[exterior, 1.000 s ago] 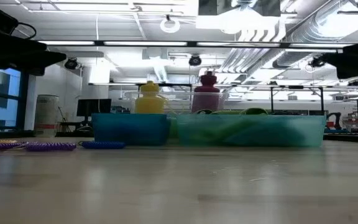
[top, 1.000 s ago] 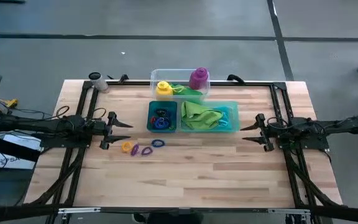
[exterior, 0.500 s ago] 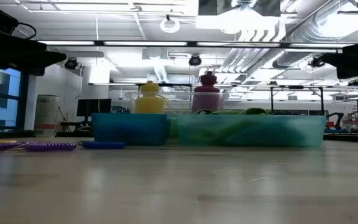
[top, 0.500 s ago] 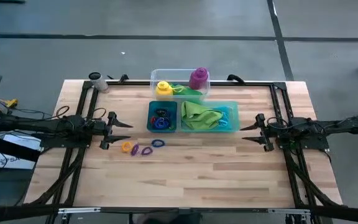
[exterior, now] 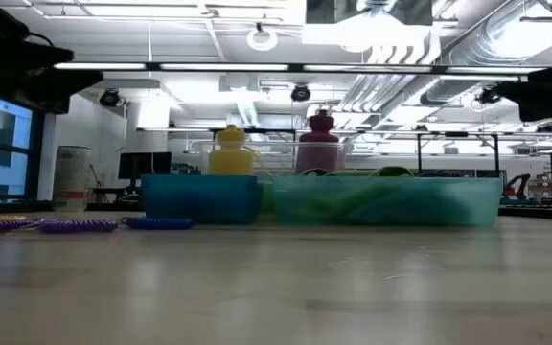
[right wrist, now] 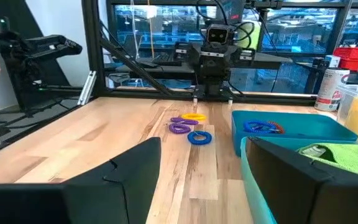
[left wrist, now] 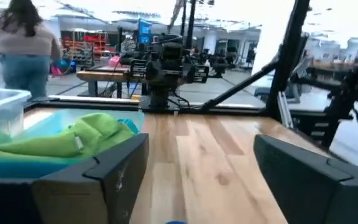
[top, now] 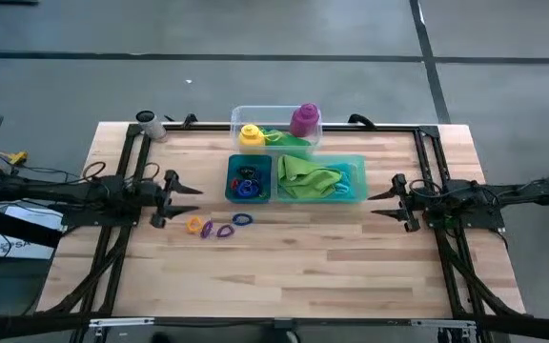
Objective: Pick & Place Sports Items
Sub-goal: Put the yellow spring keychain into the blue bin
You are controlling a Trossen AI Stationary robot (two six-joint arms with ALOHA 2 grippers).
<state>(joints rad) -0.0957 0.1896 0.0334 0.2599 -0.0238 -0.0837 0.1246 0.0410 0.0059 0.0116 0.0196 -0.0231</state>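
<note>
Two teal bins sit at the table's centre. The small one holds several rings (top: 247, 181), the large one a lime-green cloth (top: 308, 177) over a bit of teal cloth. Behind them, a clear tub (top: 236, 119) holds a yellow bottle (top: 250, 135), a purple bottle (top: 304, 119) and a green cloth (top: 289, 140). Yellow, purple and blue rings (top: 217, 227) lie loose on the wood, near my left gripper (top: 191, 202). That gripper is open and level at the left. My right gripper (top: 375, 203) is open and level at the right.
A white can (top: 148, 122) stands at the far left corner. Black frame rails (top: 127, 162) run along both sides of the table beneath the arms. Bare wood (top: 303, 276) fills the near half. A person (left wrist: 23, 37) stands in the room beyond the table.
My left gripper has turned a little about its wrist while staying in place; its dark outline in the low view has shifted. Everything else has kept still.
</note>
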